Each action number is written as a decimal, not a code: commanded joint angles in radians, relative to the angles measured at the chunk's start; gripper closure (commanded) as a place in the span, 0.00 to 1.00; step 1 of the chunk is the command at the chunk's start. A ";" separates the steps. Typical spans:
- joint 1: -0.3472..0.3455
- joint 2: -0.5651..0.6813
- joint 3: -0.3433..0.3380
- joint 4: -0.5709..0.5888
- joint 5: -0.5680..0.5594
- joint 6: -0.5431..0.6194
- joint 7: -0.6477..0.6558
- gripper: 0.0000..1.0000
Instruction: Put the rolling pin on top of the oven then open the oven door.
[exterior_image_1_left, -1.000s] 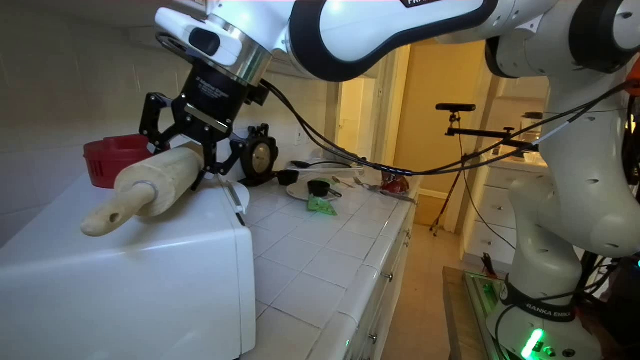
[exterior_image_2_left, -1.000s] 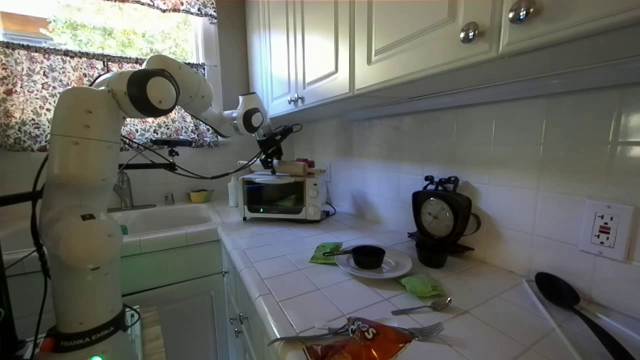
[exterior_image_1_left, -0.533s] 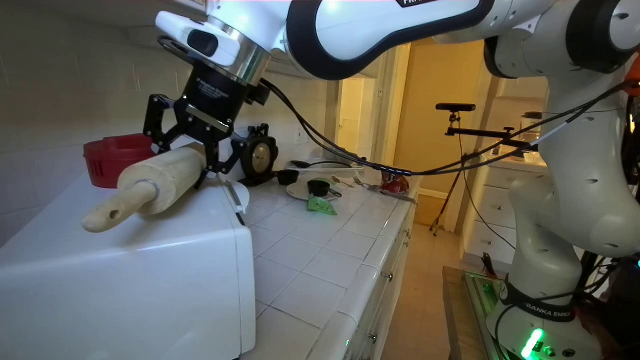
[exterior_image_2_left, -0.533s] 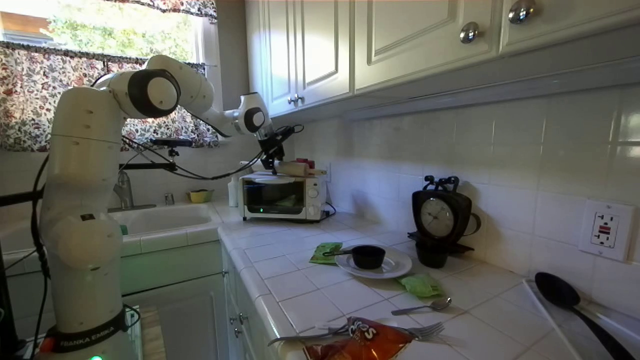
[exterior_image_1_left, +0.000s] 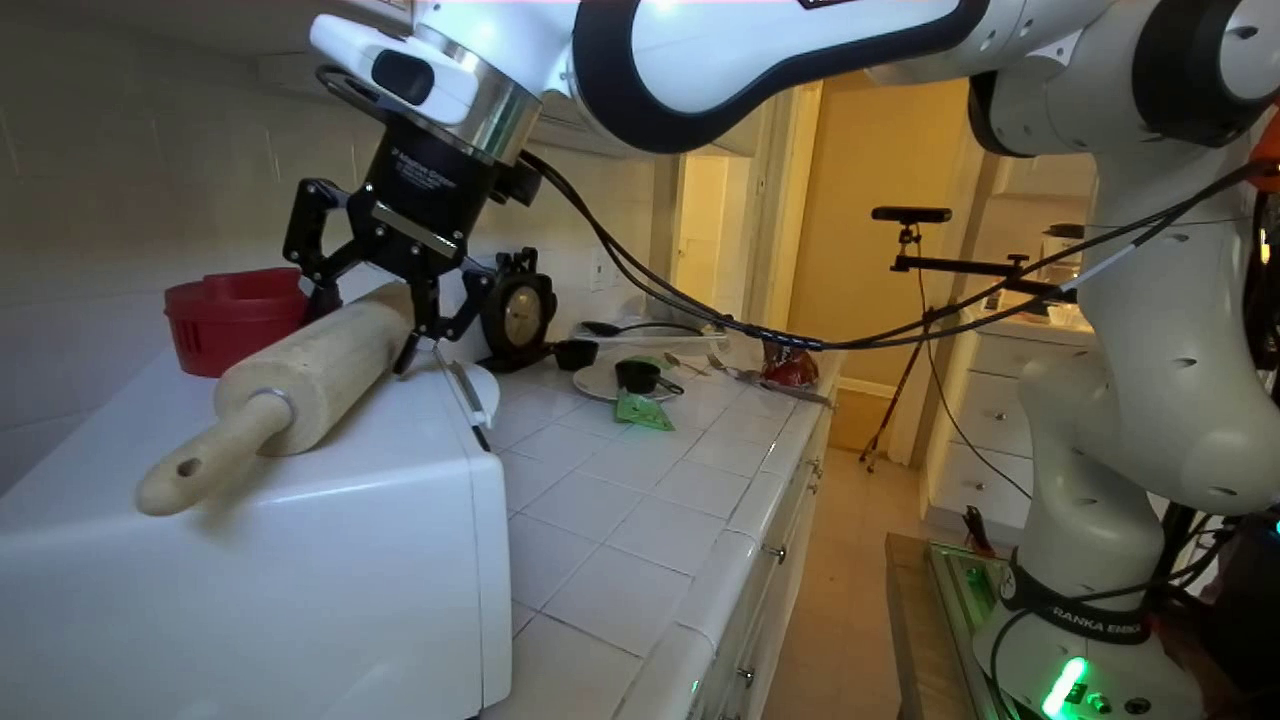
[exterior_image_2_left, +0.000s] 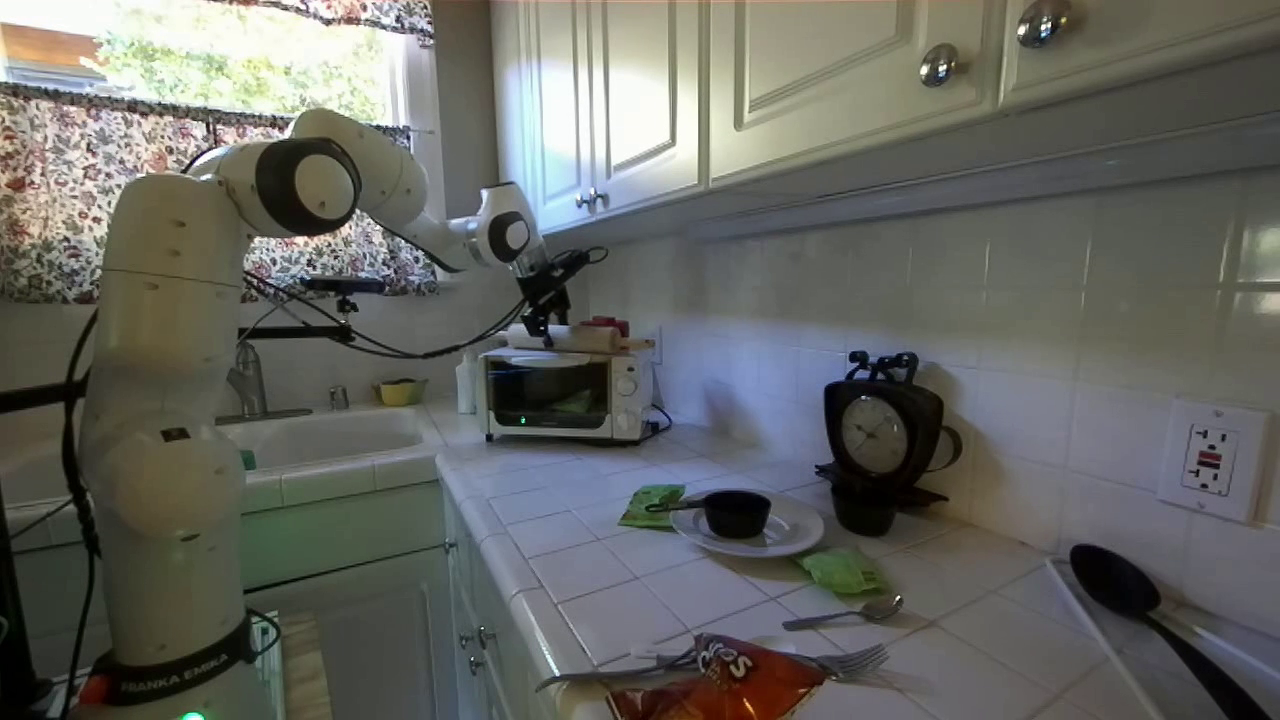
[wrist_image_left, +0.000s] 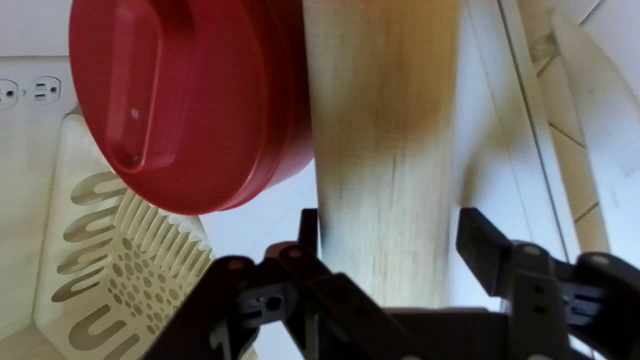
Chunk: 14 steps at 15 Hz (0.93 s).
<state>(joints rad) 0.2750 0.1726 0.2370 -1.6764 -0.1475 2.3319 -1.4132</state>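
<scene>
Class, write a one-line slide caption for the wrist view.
The open gripper straddles the rolling pin on the white oven, beside a red container.

I am wearing white arm segments (exterior_image_1_left: 700, 50) with black bands (exterior_image_1_left: 1185, 70), a silver collar (exterior_image_1_left: 503, 113) is shining beside my black gripper (exterior_image_1_left: 365, 328), screws (wrist_image_left: 532, 249) are dotting it, black cables (exterior_image_1_left: 775, 338) are drooping from my wrist (exterior_image_1_left: 455, 95), and a green light (exterior_image_1_left: 1063, 687) is glowing on my base (exterior_image_1_left: 1128, 665) near a black FRANKA EMIKA band (exterior_image_2_left: 185, 672)
</scene>
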 joint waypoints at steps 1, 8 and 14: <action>-0.003 0.012 0.008 0.052 -0.033 -0.034 0.029 0.22; -0.006 -0.008 0.012 0.044 -0.016 -0.031 0.026 0.34; -0.018 -0.114 0.018 -0.097 0.023 0.048 0.012 0.34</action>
<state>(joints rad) 0.2750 0.1380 0.2440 -1.6777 -0.1471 2.3340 -1.4088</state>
